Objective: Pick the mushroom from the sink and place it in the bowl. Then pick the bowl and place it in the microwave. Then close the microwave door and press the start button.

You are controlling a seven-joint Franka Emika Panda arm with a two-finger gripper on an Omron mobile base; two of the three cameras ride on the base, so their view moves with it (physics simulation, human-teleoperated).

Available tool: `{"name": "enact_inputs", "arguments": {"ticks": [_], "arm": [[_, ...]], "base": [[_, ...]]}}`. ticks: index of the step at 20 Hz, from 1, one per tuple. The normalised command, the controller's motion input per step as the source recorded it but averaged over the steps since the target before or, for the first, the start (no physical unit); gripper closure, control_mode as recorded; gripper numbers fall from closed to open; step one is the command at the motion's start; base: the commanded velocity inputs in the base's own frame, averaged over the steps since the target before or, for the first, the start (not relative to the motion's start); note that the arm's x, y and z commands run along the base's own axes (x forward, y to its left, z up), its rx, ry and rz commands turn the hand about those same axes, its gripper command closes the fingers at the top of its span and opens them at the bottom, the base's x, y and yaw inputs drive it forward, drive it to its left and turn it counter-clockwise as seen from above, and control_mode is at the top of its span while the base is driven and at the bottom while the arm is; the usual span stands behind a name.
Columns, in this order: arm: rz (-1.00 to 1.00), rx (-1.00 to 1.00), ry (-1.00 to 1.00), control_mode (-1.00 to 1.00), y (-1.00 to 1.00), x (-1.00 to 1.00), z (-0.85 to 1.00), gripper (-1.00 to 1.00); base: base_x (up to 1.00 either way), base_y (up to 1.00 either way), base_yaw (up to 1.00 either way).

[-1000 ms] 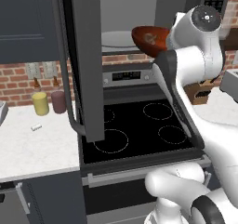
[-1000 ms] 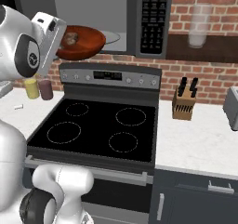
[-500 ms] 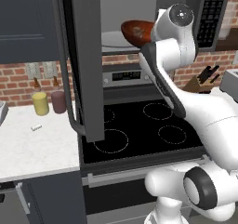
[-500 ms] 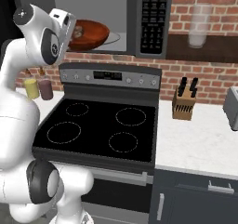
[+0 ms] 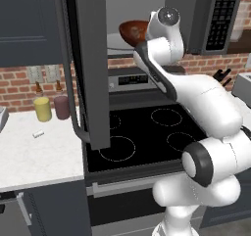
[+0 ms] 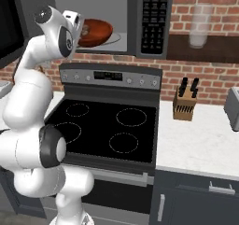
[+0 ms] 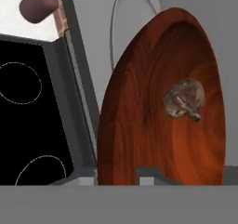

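My gripper [image 7: 118,176] is shut on the near rim of the glossy reddish-brown bowl [image 7: 158,125]. The small brown mushroom [image 7: 183,99] lies inside the bowl. The bowl [image 5: 132,30] hangs at the mouth of the open microwave [image 5: 139,2], just above its floor, and is seen again as the bowl [image 6: 96,31] beside my gripper [image 6: 83,31]. The round glass turntable [image 7: 132,14] lies beyond it. The microwave door [image 5: 90,59] stands swung wide open to the left. The keypad strip [image 6: 153,14] is to the right of the cavity. The sink is out of view.
Below the microwave is a black stove top [image 6: 105,126] with several burner rings. A knife block [image 6: 185,102] and a toaster [image 6: 232,108] stand on the right counter. A yellow cup [image 5: 42,108] and a maroon cup [image 5: 62,106] stand on the left counter.
The arm has eased the bowl a little further into the microwave's opening. The grip has stayed the same.
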Motion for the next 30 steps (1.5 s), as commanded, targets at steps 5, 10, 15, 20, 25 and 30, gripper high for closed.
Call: {"name": "enact_inputs", "arguments": {"ticks": [5,10,15,20,25,30], "arm": [[0.00,-0.11,0.13,-1.00,0.23,0.93,-0.07,1.00],[0.01,-0.08,0.12,-1.00,0.03,0.33,-0.12,-1.00],[0.01,-0.02,0.04,-1.00,-0.01,-0.12,-0.06,-1.00],[0.00,0.00,-0.17,-1.00,0.00,-0.79,-0.22,-1.00],[0.01,-0.01,-0.29,-1.00,0.00,-1.00,-0.26,-1.00],[0.04,0.00,-0.30,-1.00,0.00,-1.00,-0.35,-1.00]], "base": [[0.00,0.00,0.00],[0.00,0.00,0.00],[0.00,0.00,0.00],[0.00,0.00,0.00],[0.00,0.00,0.00],[0.00,0.00,0.00]]}}
